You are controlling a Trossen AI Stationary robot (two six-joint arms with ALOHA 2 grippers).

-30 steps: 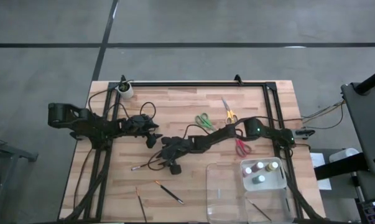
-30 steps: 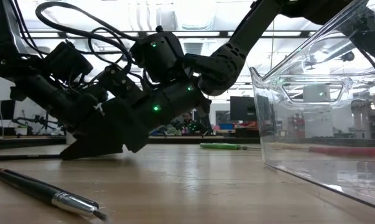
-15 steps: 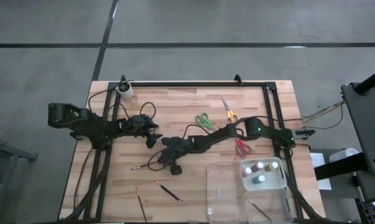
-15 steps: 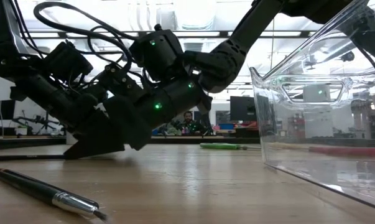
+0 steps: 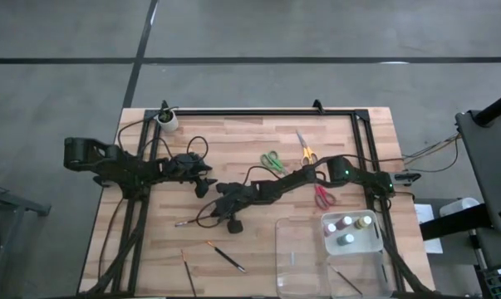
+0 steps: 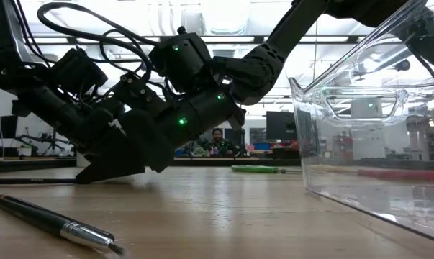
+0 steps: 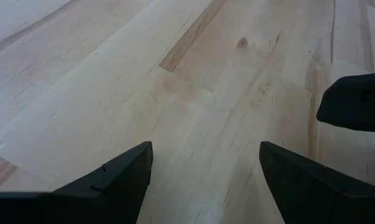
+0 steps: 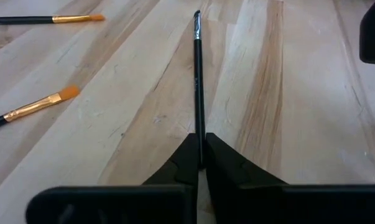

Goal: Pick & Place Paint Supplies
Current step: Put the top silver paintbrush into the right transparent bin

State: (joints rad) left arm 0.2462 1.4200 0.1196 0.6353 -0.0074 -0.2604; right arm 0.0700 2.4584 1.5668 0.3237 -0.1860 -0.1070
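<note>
— What do we see, starting with the biggest thing?

— We see the wooden counter (image 5: 233, 158) under both arms, and on its near right corner the clear tray (image 5: 304, 266). Its right-hand compartment holds the paint bottles (image 5: 347, 230), standing together with pale caps up.

— And the pincers?

— We find the right pincer (image 8: 200, 163) reaching in low over the middle of the counter. Its fingers are clenched on a thin black brush (image 8: 198, 81), gripped near one end, and the rest of the shaft runs straight out ahead of the fingers with its metal collar and tip at the far end. We cannot tell whether the brush is lifted clear of the wood. The left pincer (image 7: 206, 171) waits just beside it, over bare boards on the left half, its fingers spread wide and holding nothing.

— What about the smaller pieces?

— We count three pairs of scissors in the far right part of the counter: green scissors (image 5: 272, 160), yellow scissors (image 5: 306, 150) just beside them, and red scissors (image 5: 322, 197) nearer the tray, partly under the right arm. Two orange-tipped brushes (image 8: 35, 107) lie loose on the boards near the gripped one. A small white cup (image 5: 167, 120) sits at the far left corner.
</note>
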